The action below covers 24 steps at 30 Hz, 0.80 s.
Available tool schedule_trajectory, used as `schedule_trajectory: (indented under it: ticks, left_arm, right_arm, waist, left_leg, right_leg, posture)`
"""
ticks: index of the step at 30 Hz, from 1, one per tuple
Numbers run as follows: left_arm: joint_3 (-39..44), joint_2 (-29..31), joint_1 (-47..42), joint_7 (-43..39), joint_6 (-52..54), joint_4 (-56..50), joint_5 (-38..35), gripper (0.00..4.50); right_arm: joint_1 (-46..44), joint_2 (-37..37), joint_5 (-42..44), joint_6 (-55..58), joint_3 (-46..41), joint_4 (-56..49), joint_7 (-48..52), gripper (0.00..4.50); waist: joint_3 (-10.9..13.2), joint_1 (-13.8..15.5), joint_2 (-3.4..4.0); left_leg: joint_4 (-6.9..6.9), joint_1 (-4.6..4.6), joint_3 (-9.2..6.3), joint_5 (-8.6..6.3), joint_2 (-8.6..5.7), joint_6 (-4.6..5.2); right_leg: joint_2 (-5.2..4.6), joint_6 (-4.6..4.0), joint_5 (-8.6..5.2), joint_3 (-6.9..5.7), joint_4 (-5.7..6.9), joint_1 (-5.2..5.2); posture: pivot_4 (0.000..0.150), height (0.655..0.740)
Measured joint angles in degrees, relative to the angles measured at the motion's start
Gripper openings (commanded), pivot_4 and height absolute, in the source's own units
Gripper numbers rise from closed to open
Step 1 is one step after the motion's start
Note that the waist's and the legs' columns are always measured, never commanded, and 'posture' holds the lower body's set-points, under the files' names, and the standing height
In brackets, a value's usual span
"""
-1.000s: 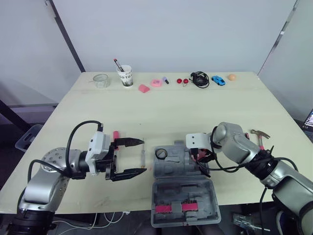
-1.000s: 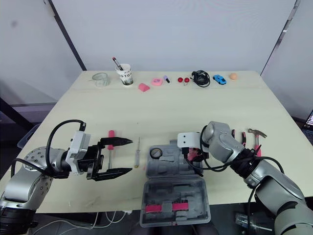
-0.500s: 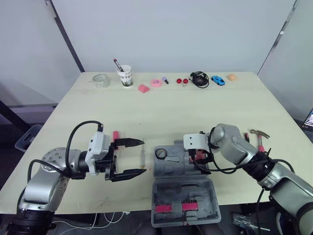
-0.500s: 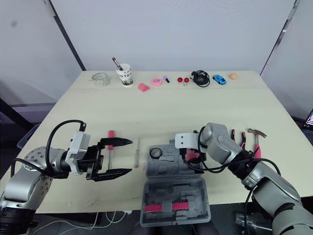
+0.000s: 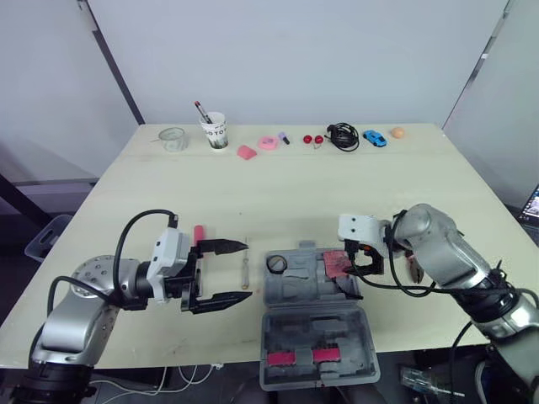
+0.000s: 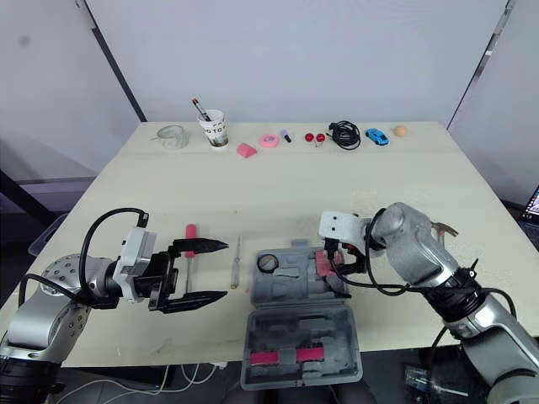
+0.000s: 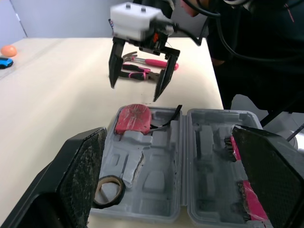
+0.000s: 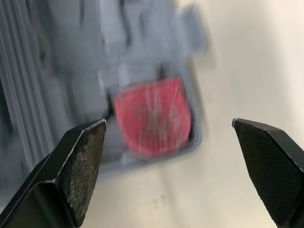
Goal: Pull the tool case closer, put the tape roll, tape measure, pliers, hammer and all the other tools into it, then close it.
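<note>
While R gripper [image 7: 134, 92] hangs spread over the tape measure [image 7: 133, 118], its loose strap [image 7: 167, 119] could stop the tool case [image 7: 209, 156] closing; L gripper [image 5: 246, 270] also spread

Matt grey plastic tool case [image 5: 313, 335] on smooth pale table [image 5: 278, 194].

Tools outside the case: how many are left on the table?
4. The red-handled screwdriver and slim screwdriver lie left of the tool case; the pliers and hammer lie right of it. Others may be hidden.
</note>
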Motion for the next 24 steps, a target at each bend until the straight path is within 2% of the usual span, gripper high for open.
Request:
schedule_trajectory:
  ticks: [1,2,4,8,13,24]
  left_arm:
    - [0.02,0.0,0.13,0.01,0.0,0.0,0.0,4.5]
    - [0.12,0.0,0.5,0.0,0.0,-0.04,-0.01,4.5]
    - [0.14,0.0,0.67,-0.01,-0.01,-0.04,-0.02,4.5]
    - [0.3,0.0,0.83,-0.09,-0.12,-0.04,-0.02,4.5]
    - [0.28,-0.04,0.79,-0.14,-0.41,-0.04,-0.01,4.5]
    - [0.28,-0.04,0.83,-0.09,-0.75,-0.04,-0.01,4.5]
  right_arm:
    - [0.59,0.49,0.77,-0.27,-0.84,-0.01,-0.44,4.47]
    - [2.99,2.13,4.37,-1.63,-4.26,-0.07,-1.75,3.92]
    - [4.44,2.32,6.29,-3.05,-6.07,-0.11,-2.85,3.54]
    - [9.72,4.19,10.06,-11.43,-9.48,1.0,-4.97,1.98]
    - [12.53,6.3,11.66,-23.08,-9.62,6.62,-7.62,1.98]
    - [13.96,9.64,15.36,-37.69,-10.46,20.02,-7.63,1.98]
  waist:
    - [0.0,0.03,0.0]
    - [0.01,0.05,0.01]
    - [0.01,0.04,0.01]
    - [-0.01,0.04,-0.03]
    - [0.0,-0.11,0.0]
    - [0.02,0.0,0.02]
  left_leg:
    - [0.0,0.0,0.0,0.0,0.0,0.0]
    - [0.0,0.0,0.01,0.0,-0.01,0.0]
    - [0.01,0.0,0.01,0.0,-0.01,0.0]
    - [-0.01,0.01,-0.02,0.0,-0.01,0.0]
    - [0.0,0.04,0.01,0.0,0.0,0.0]
    - [0.01,0.04,0.02,0.0,0.0,0.0]
  right_leg:
    - [0.0,0.0,0.0,0.0,0.0,0.0]
    - [-0.01,0.01,0.0,0.01,0.0,0.0]
    - [-0.01,0.0,0.0,0.02,0.0,0.0]
    - [0.0,0.0,0.0,-0.01,0.0,0.02]
    - [0.01,0.0,0.0,0.03,0.01,0.01]
    - [0.0,0.0,0.0,0.03,0.0,0.03]
  posture:
    - [0.15,0.74]
    - [0.15,0.74]
    - [0.15,0.74]
    - [0.15,0.74]
    - [0.15,0.74]
    - [0.15,0.74]
